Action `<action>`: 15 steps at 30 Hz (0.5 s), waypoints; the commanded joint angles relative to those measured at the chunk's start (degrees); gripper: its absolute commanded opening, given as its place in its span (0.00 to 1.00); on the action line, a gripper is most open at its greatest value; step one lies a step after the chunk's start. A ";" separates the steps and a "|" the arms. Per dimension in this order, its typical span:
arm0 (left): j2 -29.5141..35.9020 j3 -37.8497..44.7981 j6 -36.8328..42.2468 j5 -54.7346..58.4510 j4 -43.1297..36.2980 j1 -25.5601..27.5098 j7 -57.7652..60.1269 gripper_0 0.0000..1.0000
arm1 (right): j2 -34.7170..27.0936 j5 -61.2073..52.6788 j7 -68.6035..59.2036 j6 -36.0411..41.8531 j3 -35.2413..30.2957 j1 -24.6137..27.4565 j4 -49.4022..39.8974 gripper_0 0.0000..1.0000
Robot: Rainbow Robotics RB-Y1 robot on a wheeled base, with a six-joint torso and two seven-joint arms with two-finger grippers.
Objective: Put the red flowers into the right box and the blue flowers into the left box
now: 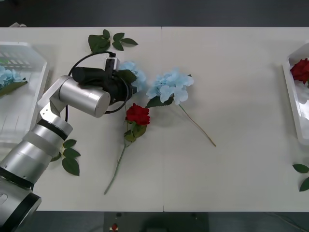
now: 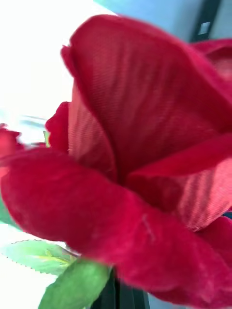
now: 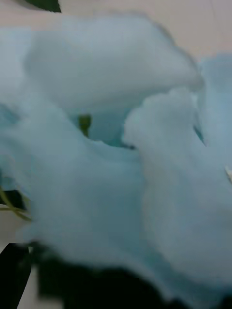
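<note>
My left gripper (image 1: 124, 81) is down on a blue flower (image 1: 130, 72) left of the table's middle, and its pale petals (image 3: 111, 159) crowd the left wrist view. A second blue flower (image 1: 170, 87) lies just to its right, stem pointing toward the front right. A red flower (image 1: 137, 115) lies below them on the table. The left box (image 1: 29, 111) holds a blue flower (image 1: 9, 77). At the right edge, the right box (image 1: 292, 104) holds a red flower (image 1: 300, 70). A red flower head (image 2: 125, 159) sits right up against the right wrist camera.
Loose green leaf sprigs lie behind the left gripper (image 1: 107, 41), beside the left forearm (image 1: 70, 157) and at the front right edge (image 1: 303, 176). Open table stretches between the middle flowers and the right box.
</note>
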 commanded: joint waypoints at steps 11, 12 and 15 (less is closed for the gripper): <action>-0.89 -3.34 -2.69 -2.34 3.72 -1.83 -0.34 0.00 | 4.04 9.34 0.04 -17.86 -0.92 10.89 5.32 0.00; -0.80 -2.99 -2.69 -2.42 3.72 -1.92 -0.34 0.00 | 4.13 9.43 -0.13 -18.65 -0.92 11.33 5.58 0.00; -0.36 -1.94 -2.69 -1.98 3.37 -1.83 -0.51 0.00 | 4.48 9.61 -0.57 -19.44 -1.36 12.12 5.93 0.00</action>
